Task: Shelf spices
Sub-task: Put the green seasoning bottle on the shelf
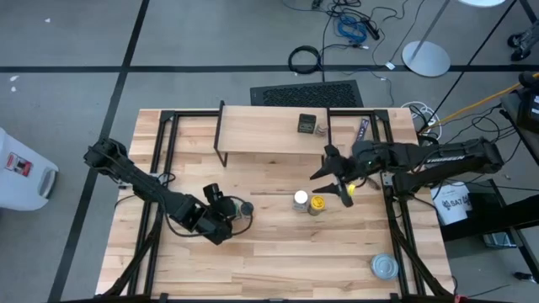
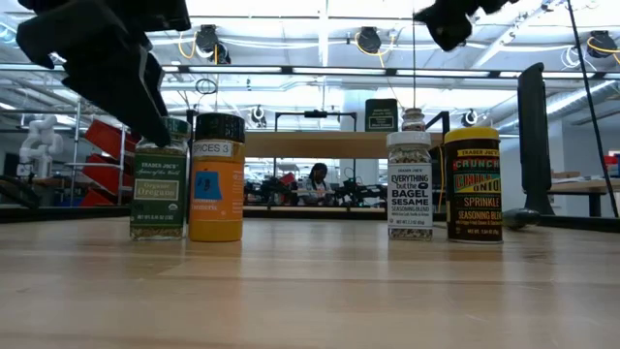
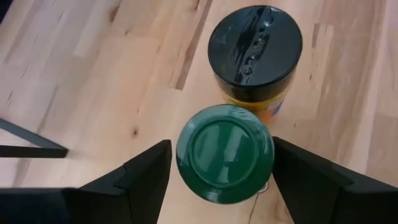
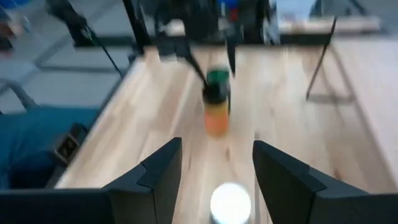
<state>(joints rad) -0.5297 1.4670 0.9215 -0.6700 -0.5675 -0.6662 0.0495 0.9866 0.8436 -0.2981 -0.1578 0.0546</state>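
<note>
- Progress as I read it: the shelf point(image 1: 261, 130) sits toward twelve o'clock on the table point(image 1: 278, 261), and two of the spices are already on its plank, at the three o'clock end: the dark square tin point(image 1: 306, 124) with the small clear-brownish jar point(image 1: 321, 130) just beside it.
- Four are left on the table. The green-lidded jar point(image 3: 225, 153) and the orange jar point(image 3: 255, 59) stand touching or nearly so, around nine o'clock from the table's middle. In the low view they stand upright, side by side.
- The white-lidded jar point(image 1: 301, 199) and the yellow-lidded jar point(image 1: 317, 204) stand upright as a pair near the centre, close together; I cannot tell whether they touch.
- My left gripper point(image 3: 221, 171) is straddling the green-lidded jar from above, with a finger at each side of the lid and a gap showing both ways. So it's wide, not yet closed, and holding nothing. I judge this jar is the pick in hand.
- My right gripper point(image 4: 214, 171) hangs above the table between the shelf and the centre pair, looking down at the white lid. Its fingers stand part-open with nothing between them.
- The flat round silver tin point(image 1: 384, 266) sits at about five o'clock near the table edge, and the long thin dark packet point(image 1: 363, 130) lies by the shelf's three o'clock end. Neither counts as a spice to shelve.
- My judgement: about a third done, with four jars still to lift up onto the plank, which has plenty of bare wood on its nine o'clock side.
</note>
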